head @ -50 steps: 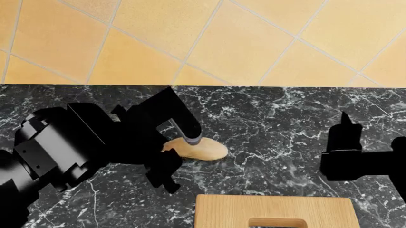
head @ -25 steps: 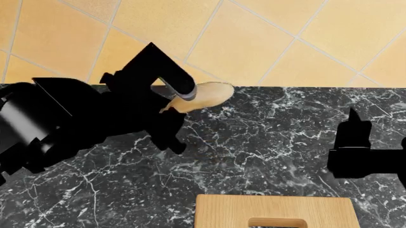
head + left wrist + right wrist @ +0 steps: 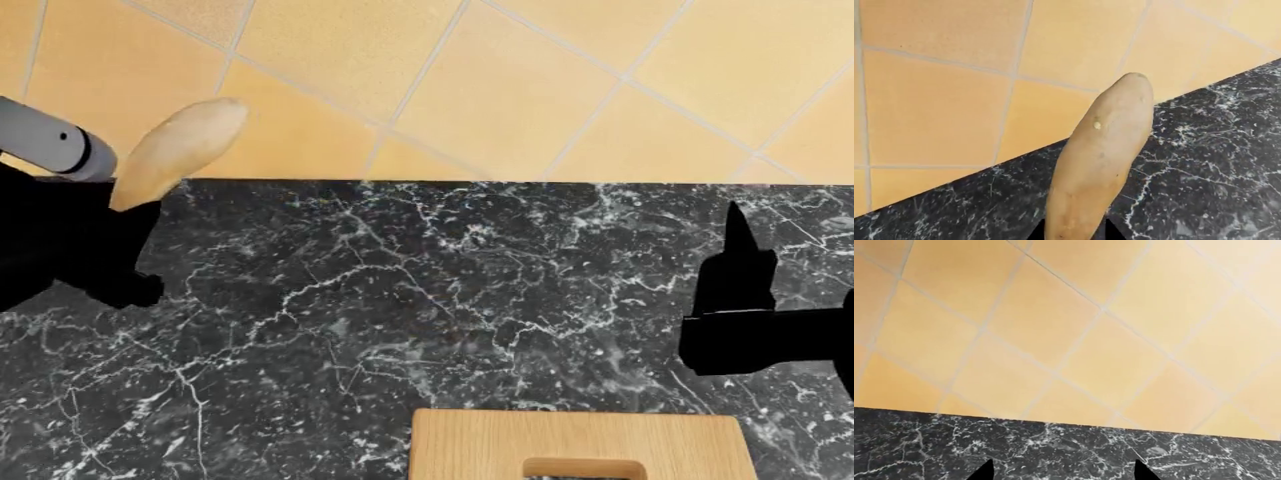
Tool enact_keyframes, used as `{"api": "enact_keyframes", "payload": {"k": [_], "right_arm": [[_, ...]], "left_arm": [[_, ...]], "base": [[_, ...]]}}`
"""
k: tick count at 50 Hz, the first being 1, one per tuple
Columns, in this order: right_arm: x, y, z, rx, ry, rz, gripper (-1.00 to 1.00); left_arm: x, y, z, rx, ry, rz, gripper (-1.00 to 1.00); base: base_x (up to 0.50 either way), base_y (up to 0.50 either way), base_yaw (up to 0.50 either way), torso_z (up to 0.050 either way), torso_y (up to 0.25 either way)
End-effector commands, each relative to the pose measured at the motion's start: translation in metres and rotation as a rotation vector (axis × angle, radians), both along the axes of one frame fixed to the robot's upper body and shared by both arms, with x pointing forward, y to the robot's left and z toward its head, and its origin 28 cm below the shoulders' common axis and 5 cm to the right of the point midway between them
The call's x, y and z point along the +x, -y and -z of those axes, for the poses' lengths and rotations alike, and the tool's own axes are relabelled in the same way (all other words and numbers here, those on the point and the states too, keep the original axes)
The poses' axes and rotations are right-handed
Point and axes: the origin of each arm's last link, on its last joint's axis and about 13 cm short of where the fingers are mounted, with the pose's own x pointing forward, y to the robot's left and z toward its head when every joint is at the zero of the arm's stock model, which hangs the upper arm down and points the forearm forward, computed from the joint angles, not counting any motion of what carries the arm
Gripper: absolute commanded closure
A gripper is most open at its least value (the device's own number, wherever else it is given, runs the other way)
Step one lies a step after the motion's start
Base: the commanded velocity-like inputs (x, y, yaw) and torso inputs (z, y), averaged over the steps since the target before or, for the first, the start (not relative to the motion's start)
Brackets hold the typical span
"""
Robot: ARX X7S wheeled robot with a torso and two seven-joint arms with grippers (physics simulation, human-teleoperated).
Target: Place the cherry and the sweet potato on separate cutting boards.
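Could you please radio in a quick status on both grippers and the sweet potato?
Left gripper shut on pale tan sweet potato, lifted. Right gripper open, empty. Light-wood cutting board unobstructed.

Simulated kitchen setting: black marble tabletop (image 3: pixel 441 300) with white veining, orange-yellow tiled wall (image 3: pixel 534 80) beyond its edge, light-wood cutting board (image 3: pixel 581 440) at near edge.

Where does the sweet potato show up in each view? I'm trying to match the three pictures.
Head view: the sweet potato is at upper left, held up by the left end effector over the counter's far edge.
Left wrist view: it fills the centre, rising from the bottom edge.
Right wrist view: not in it.
Shared landmark: the black marble counter meeting the orange tiled wall, seen in all three.
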Motion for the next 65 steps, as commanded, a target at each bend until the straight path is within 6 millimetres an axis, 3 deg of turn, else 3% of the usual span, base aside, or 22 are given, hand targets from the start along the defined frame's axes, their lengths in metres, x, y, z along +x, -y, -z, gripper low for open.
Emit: {"api": "enact_keyframes", "payload": {"k": [1, 18, 38, 42, 44, 47, 57, 65], "right_arm": [[-0.006, -0.003, 0.0, -0.015, 0.033, -0.039, -1.0], [-0.006, -0.004, -0.001, -0.001, 0.022, -0.029, -1.0], [-0.006, -0.005, 0.006, 0.005, 0.001, -0.028, -1.0], [-0.007, -0.003, 0.006, 0.021, 0.0, -0.018, -1.0], [-0.007, -0.003, 0.006, 0.026, -0.005, -0.014, -1.0], [-0.007, -0.003, 0.007, 0.022, -0.016, -0.011, -1.0], [-0.01, -0.001, 0.005, 0.02, -0.02, 0.002, -1.0], [-0.008, -0.002, 0.006, 0.023, -0.026, 0.0, -1.0]], "left_arm": [[-0.028, -0.025, -0.024, -0.036, 0.071, -0.057, 1.0], [-0.037, -0.029, -0.021, -0.037, 0.063, -0.045, 1.0], [-0.041, -0.028, 0.003, -0.021, 0.014, -0.039, 1.0], [-0.044, -0.029, 0.019, 0.009, -0.022, -0.036, 1.0], [-0.042, -0.03, 0.039, 0.027, -0.066, -0.059, 1.0], [-0.044, -0.029, 0.053, 0.03, -0.091, -0.055, 1.0], [-0.06, -0.036, 0.07, 0.092, -0.132, -0.066, 1.0], [-0.075, -0.038, 0.068, 0.088, -0.135, -0.063, 1.0]], "base": [[-0.3, 0.42, 0.0, 0.0, 0.0], [-0.37, 0.43, 0.0, 0.0, 0.0], [-0.23, 0.44, 0.0, 0.0, 0.0], [0.0, 0.0, 0.0, 0.0, 0.0], [0.0, 0.0, 0.0, 0.0, 0.0], [0.0, 0.0, 0.0, 0.0, 0.0], [0.0, 0.0, 0.0, 0.0, 0.0], [0.0, 0.0, 0.0, 0.0, 0.0]]}}
